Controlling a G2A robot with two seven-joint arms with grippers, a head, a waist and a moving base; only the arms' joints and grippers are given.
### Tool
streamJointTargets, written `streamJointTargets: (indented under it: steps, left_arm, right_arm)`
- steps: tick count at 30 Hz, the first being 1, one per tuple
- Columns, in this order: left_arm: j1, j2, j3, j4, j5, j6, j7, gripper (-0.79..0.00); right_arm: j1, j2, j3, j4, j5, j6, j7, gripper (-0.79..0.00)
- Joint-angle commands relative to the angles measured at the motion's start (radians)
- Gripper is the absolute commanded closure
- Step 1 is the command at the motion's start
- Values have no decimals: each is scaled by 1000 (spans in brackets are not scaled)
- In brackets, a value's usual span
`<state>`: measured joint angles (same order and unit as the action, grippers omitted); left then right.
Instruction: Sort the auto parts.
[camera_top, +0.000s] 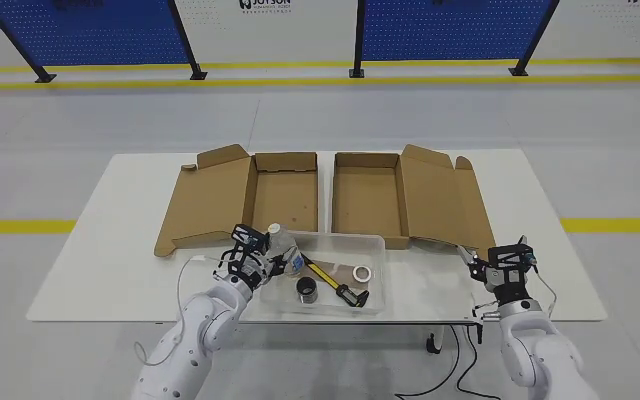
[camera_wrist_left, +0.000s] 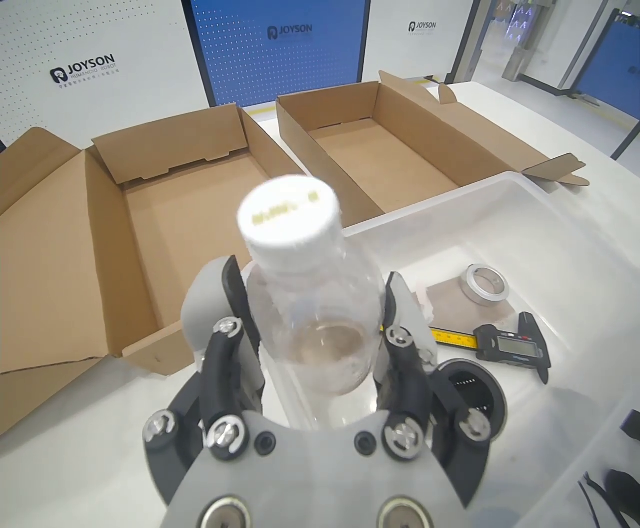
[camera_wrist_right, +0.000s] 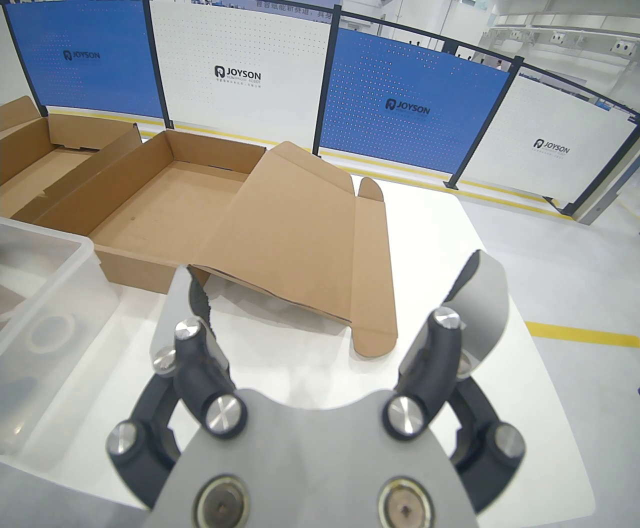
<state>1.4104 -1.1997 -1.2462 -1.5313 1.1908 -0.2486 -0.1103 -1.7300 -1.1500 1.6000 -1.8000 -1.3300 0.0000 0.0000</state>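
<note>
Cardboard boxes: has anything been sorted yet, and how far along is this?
Done: nothing; left box and right box hold no parts. In hand: left gripper shut on the bottle. Remaining: caliper, silver ring, black round part in the bin; right gripper open.

White table (camera_top: 120, 280) carries left cardboard box (camera_top: 285, 195) and right cardboard box (camera_top: 365, 200), both open; clear bin (camera_top: 340, 236) just before them

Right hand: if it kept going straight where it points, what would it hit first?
Likely a barrier panel, standing far ahead of the hand; nothing lies between, though depth is unclear.
</note>
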Motion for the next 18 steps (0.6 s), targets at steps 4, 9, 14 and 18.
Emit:
streamJointTargets:
  steps: [4,9,14,18]
  left_arm:
    - [3,0,-1,-4,3,-4,1,-336]
    - [6,0,1,-14,2,-4,2,-366]
    - [6,-1,0,-18,0,-5,2,-603]
    - [7,-1,-3,-23,-4,-10,1,-736]
  right_arm:
    - [0,0,0,0,0,0,0,-785]
    - [0,0,0,0,0,0,0,-785]
    - [0,0,0,0,0,0,0,-785]
    - [0,0,0,0,0,0,0,-785]
